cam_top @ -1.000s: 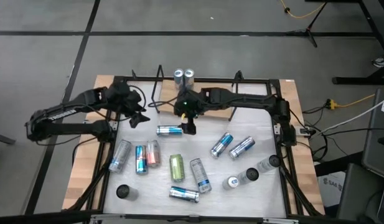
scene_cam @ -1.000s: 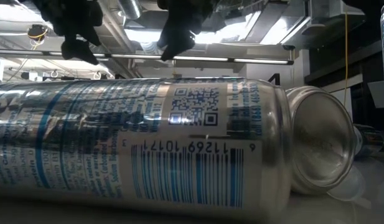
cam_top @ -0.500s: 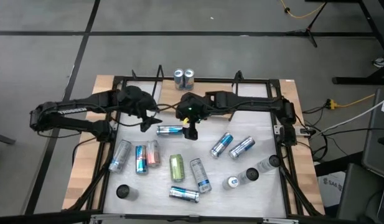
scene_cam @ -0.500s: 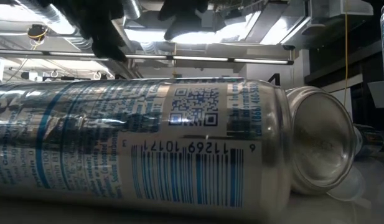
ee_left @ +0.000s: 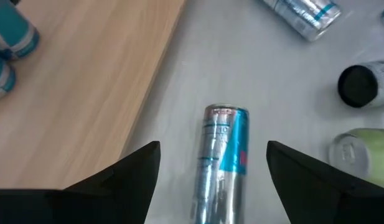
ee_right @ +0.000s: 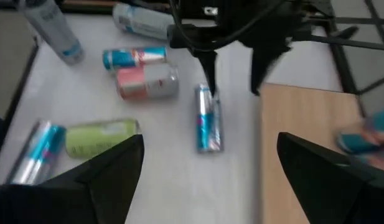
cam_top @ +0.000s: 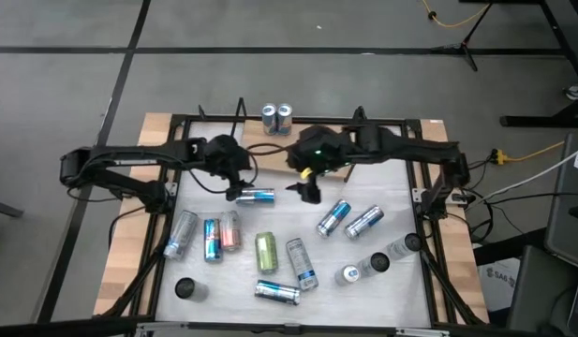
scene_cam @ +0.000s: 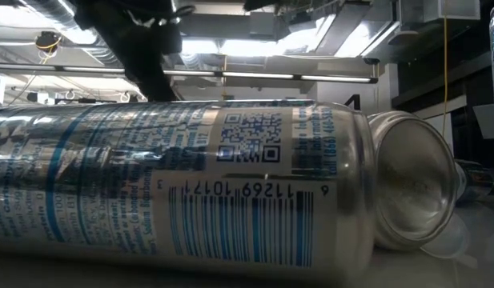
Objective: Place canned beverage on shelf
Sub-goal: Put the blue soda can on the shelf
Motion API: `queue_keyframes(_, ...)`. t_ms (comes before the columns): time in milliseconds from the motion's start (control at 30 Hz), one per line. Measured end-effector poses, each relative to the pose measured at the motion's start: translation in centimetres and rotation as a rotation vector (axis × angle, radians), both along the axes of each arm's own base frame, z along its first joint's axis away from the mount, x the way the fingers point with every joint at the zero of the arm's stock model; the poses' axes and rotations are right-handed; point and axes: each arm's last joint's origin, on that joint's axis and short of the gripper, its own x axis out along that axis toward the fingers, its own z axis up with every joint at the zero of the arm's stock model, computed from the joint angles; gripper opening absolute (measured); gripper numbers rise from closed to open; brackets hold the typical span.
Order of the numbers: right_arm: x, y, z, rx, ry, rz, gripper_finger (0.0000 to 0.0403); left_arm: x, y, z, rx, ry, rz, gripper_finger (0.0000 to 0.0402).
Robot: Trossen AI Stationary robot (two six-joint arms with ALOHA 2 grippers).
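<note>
A silver-and-blue can [cam_top: 256,196] lies on its side on the white table top, near the shelf [ee_left: 86,93], a light wooden board at the far edge. Two cans [cam_top: 277,114] stand upright on the shelf. My left gripper [ee_left: 213,146] is open and slants down over the lying can [ee_left: 224,158], one finger on either side and clear of it. It also shows in the low view, where my left gripper [scene_cam: 150,72] hangs behind a big can. My right gripper [cam_top: 307,192] is open and empty, raised to the right of that can.
Several more cans lie across the white top, among them a green one [cam_top: 266,251] and a pink one [cam_top: 230,229]. A few stand upright near the right front [cam_top: 377,263]. A black frame [cam_top: 167,187] borders the table. One can [scene_cam: 174,184] lies right before the low camera.
My left gripper has moved toward the table's right edge and down, rolling at the wrist, until it straddles the lying silver-and-blue can. My right gripper has risen and drawn toward the right edge, away from that can. No can has moved.
</note>
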Motion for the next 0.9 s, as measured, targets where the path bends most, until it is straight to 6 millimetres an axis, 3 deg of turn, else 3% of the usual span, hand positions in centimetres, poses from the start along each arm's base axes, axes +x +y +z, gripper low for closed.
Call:
queue_keyframes(200,-3.6,-0.4,1.5,-0.032,0.086,-0.029,0.0358,1.1,0.3,-1.7,0.027,0.071,-0.040,0.0284)
queue_keyframes(367,-4.8,-0.3,1.8,-0.026,0.094,-0.019,0.0358,1.4,0.4,-2.4,0.047,0.112,-0.070,0.0284)
queue_keyframes(900,-3.9,-0.1,-5.6,0.017,0.105,0.016,0.0358,2.7,-1.0,-5.1,-0.043,0.224,-0.173,0.0284)
